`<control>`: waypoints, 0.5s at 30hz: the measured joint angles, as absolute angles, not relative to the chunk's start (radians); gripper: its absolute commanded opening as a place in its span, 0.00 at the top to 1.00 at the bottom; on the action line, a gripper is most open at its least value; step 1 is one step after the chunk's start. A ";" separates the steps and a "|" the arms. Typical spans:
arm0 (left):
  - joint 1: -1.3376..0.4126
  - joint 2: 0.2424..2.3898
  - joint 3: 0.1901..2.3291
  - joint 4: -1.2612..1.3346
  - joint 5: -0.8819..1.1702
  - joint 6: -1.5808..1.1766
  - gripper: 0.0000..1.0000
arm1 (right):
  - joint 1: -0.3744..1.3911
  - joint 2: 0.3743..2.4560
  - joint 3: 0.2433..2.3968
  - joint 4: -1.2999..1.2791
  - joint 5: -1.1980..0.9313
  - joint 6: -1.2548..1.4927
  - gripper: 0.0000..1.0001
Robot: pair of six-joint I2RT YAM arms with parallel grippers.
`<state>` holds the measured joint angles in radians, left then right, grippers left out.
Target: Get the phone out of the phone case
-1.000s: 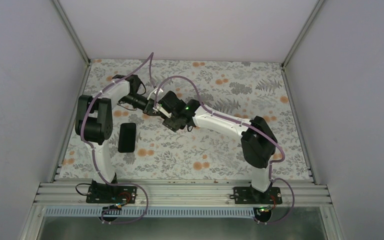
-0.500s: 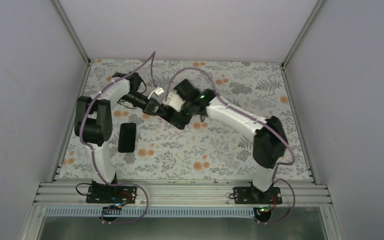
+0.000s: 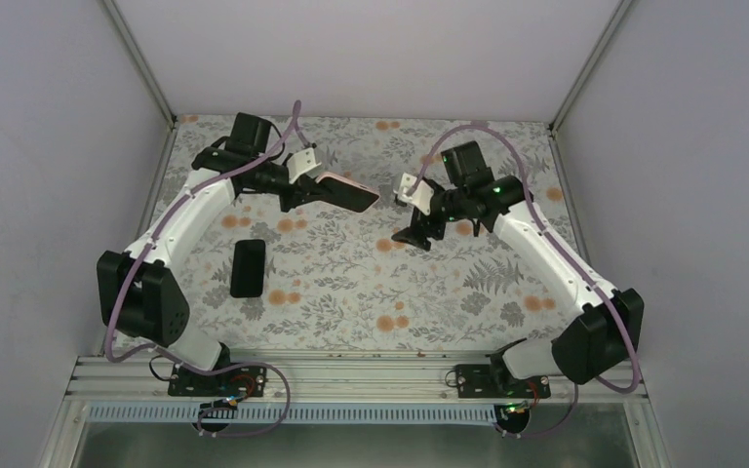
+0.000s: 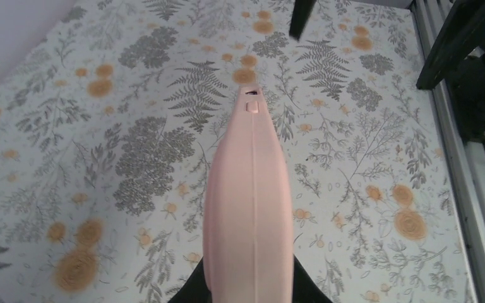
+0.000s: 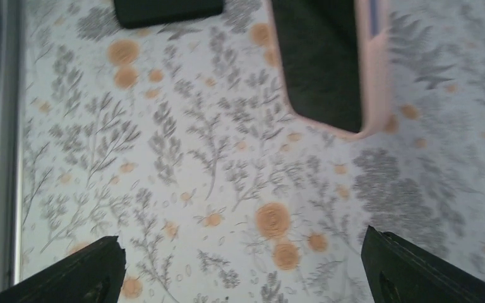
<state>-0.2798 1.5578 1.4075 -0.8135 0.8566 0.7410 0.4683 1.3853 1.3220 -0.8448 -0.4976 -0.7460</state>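
The left claw (image 3: pixel 302 187) was clamped on one end of the pink phone case (image 3: pixel 347 193), holding it off the surface (image 3: pixel 468 292) over the far-left part, its dark inner face turned toward the right arm. The black phone (image 3: pixel 247 267) lay flat near the left edge. The right claw (image 5: pixel 246 268) hung wide and empty over the middle of the table, apart from the case.

The blurred right wrist view crops the pink case (image 5: pixel 328 63) and a black slab (image 5: pixel 167 9) at its top edge. In the left wrist view the case hides most of the left gripper's fingers (image 4: pixel 304 289).
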 measured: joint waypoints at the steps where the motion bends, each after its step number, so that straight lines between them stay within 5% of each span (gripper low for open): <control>1: -0.280 1.553 1.403 -0.798 0.861 0.751 0.90 | 0.462 1.385 1.291 -0.842 -0.524 -0.769 0.08; 5: -0.286 1.531 1.350 -0.769 0.870 0.790 0.96 | 0.410 1.412 1.242 -0.838 -0.613 -0.829 0.21; 15: -0.327 1.479 1.273 -0.731 0.891 0.809 0.98 | 0.288 1.507 1.251 -0.842 -0.802 -0.953 0.28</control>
